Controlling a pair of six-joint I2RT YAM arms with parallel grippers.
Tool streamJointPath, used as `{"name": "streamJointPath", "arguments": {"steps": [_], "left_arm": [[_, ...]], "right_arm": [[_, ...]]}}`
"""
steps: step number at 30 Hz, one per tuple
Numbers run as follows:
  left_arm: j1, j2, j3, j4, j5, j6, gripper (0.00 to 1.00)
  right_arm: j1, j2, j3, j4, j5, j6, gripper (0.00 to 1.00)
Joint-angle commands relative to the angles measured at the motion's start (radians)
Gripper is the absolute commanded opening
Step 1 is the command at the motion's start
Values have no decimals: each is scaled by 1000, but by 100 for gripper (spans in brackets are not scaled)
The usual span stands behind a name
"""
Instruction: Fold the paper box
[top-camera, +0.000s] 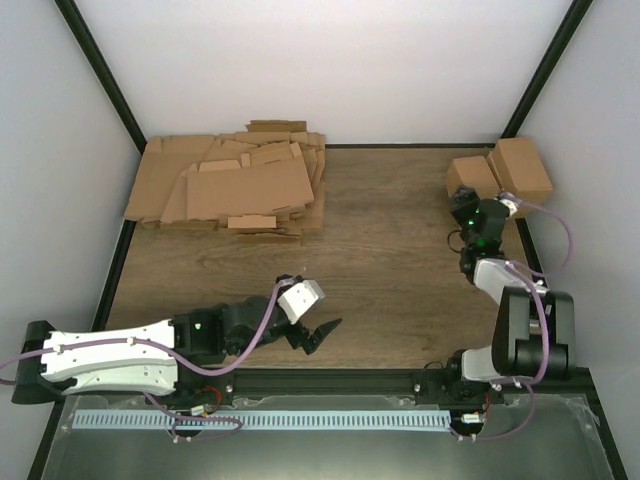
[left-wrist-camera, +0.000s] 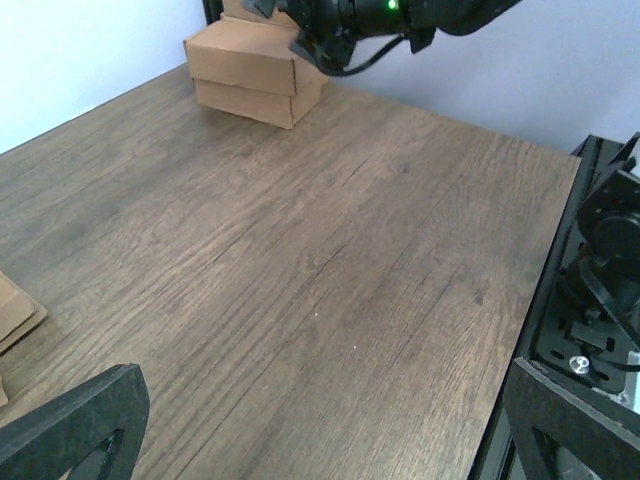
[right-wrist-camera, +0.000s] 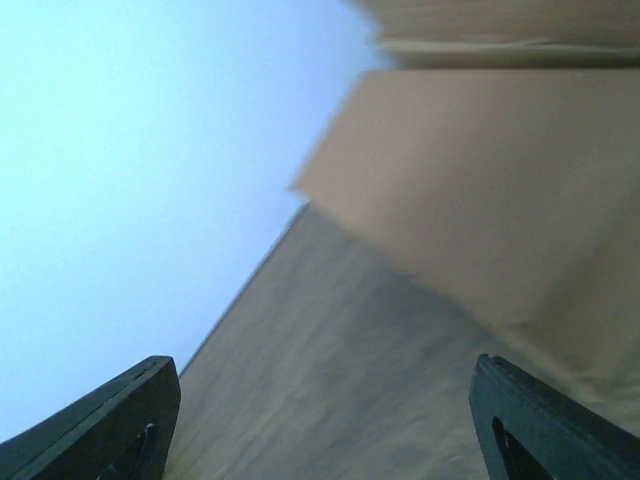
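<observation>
At 6 o'clock on the table (top-camera: 400, 260), the left gripper (top-camera: 318, 338) is spread and empty. At 2 o'clock, the right gripper (right-wrist-camera: 320, 420) is spread, holding nothing, just beside the paper box (top-camera: 472, 175). The box sits flat; its long axis is partly hidden and undetermined.

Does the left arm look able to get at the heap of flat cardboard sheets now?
Probably yes: only bare table lies between the open left gripper and the heap of cardboard sheets.

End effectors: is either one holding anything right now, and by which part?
Nothing is held. The left end effector is open over the table; the right end effector is open close to the folded cardboard boxes, with nothing between its jaws.
</observation>
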Motion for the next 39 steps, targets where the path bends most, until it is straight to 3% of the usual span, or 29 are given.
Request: {"name": "streamJointPath", "arguments": {"steps": [1,4,7,12,23,35,39], "left_arm": [[5,39,51,-7,-12,20,100],[5,67,79,-27,-52,22,100],[9,85,99,-46,-77,8,100],[28,75,96,-46,-89,-30,100],[101,43,102,-76,-76,-33,100],[182,36,112,-77,-13,-34,100],[199,42,120,-76,-10,-31,100]], "right_arm": [[99,-56,-18,124,10,-284,79],[112,27,55,106,-92,-389,64],[114,117,153,62,-145,-452,37],[114,283,395,-123,-180,-547,2],[114,570,794,-513,11,-553,1],[114,709,957,-604,229,-505,1],[114,734,1001,-608,223,-514,1]]}}
